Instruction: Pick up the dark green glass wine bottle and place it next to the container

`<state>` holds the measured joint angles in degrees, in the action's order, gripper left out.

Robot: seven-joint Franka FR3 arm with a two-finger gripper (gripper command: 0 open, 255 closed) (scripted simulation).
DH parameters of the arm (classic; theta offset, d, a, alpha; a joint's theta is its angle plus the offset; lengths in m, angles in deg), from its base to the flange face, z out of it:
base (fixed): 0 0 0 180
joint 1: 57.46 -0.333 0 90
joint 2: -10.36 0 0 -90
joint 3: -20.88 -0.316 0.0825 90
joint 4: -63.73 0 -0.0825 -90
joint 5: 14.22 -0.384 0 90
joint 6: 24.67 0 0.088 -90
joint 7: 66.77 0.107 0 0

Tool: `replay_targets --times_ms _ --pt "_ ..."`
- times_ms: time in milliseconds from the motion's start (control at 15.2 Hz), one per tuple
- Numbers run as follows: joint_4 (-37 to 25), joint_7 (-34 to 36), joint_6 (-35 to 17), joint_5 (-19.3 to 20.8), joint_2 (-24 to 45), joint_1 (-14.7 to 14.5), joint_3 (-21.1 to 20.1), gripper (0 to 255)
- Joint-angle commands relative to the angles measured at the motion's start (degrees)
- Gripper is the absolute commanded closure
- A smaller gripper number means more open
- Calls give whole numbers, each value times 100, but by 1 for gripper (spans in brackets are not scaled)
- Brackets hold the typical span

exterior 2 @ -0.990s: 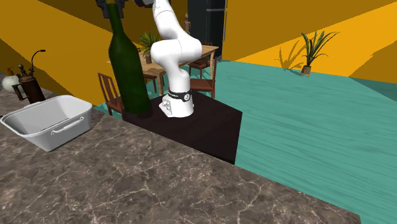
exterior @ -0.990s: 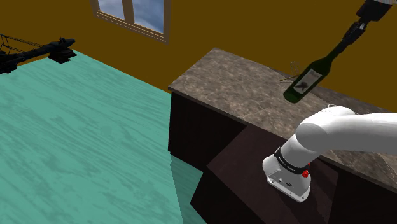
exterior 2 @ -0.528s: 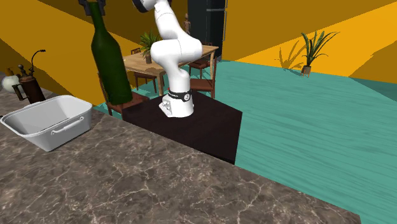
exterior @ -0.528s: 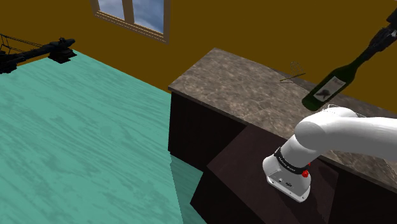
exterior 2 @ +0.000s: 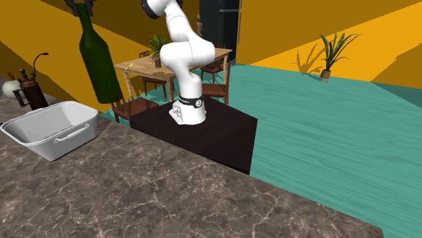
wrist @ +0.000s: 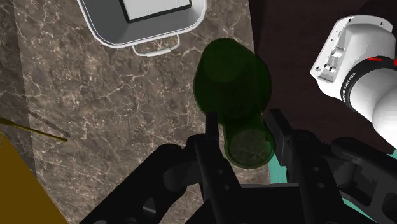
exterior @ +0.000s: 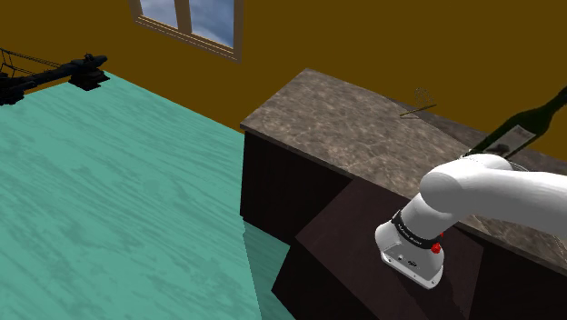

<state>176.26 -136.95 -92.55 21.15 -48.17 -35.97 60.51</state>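
A dark green wine bottle (exterior 2: 95, 61) hangs upright in the air, held by its neck. My gripper (exterior 2: 81, 5) is shut on that neck at the second exterior view's top edge. In the wrist view my gripper (wrist: 247, 141) clasps the bottle (wrist: 233, 79) with one finger (wrist: 210, 137) on each side. The bottle hangs above the counter's edge beside the white container (wrist: 143, 22). The white container (exterior 2: 51, 128), a handled tub, stands on the marble counter (exterior 2: 169, 196). In the shoulder view the bottle (exterior: 522, 130) leans at the right edge, over the counter (exterior: 354, 118).
The arm's base (exterior 2: 188, 108) stands on the dark stand (exterior 2: 216, 138) against the counter. A thin yellow stick (exterior: 418, 111) lies on the counter near the wall. A dark jug-like object (exterior 2: 30, 91) stands behind the container. A dining table with chairs (exterior 2: 145, 67) is beyond.
The held bottle has travelled to the shoulder view's right and the second exterior view's left, closer to the white container. The gripper stays shut on the neck.
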Motion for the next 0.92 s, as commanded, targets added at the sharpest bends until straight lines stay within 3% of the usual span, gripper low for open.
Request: replay_targets --times_ms 0,462,858 --pt "-210 -276 71 179 0 -15 182 255" --pt "-1069 -1324 317 835 -5 -106 838 255" --pt "-2074 -2283 466 1372 124 -403 1493 255"
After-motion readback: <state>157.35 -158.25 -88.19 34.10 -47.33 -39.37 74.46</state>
